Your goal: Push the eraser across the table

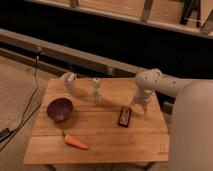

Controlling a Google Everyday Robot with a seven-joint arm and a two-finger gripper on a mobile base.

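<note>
The tool (pixel 139 106) hangs just right of the eraser (pixel 125 115); apart or together, I cannot tell. Best push low and square across the table (pixel 110 141).

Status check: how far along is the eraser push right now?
Done: the gripper is low over the table, just right of the eraser in the view. In hand: lining up contact; I cannot tell if they touch. Left: the push itself, as the eraser lies on the right part, with most of the top to its left.
</note>
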